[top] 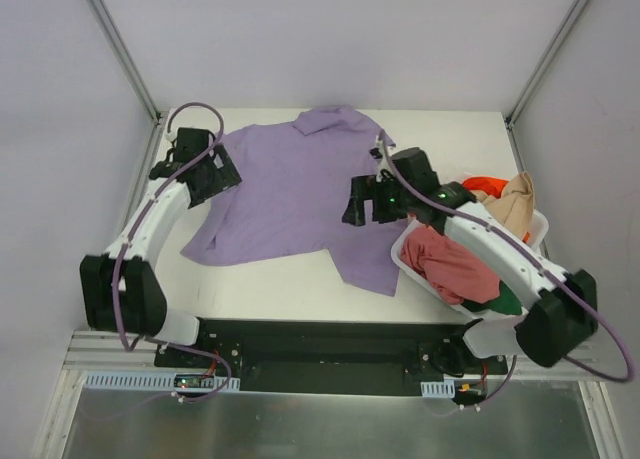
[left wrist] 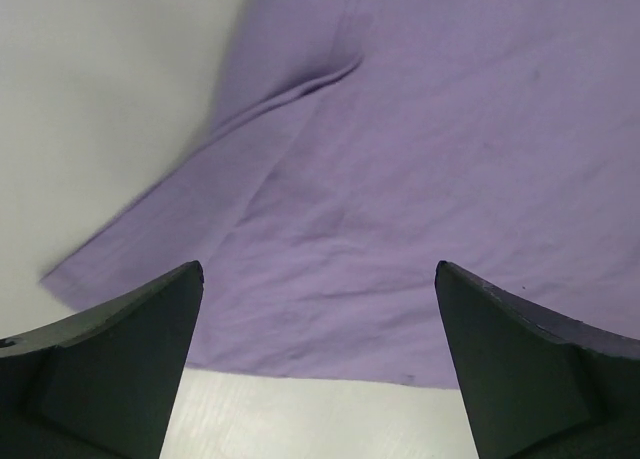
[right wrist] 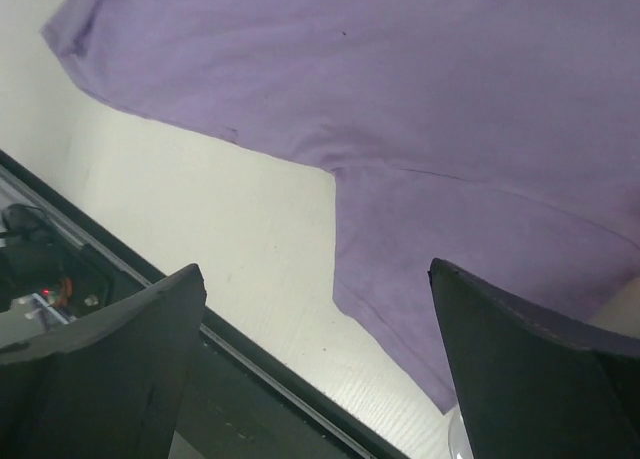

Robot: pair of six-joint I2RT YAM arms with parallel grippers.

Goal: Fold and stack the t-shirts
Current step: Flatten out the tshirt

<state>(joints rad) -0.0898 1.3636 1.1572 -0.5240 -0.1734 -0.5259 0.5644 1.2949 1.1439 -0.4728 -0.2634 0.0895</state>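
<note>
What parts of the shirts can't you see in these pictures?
- Top view: the right arm crosses the white basket, so the piled shirts inside can't be counted.
- Top view: the left gripper covers part of the purple shirt at its edge.
- Left wrist view: the purple shirt runs off the top and right edges and is blurry at the left.
- Right wrist view: the purple shirt is cut off by the top and right edges.
</note>
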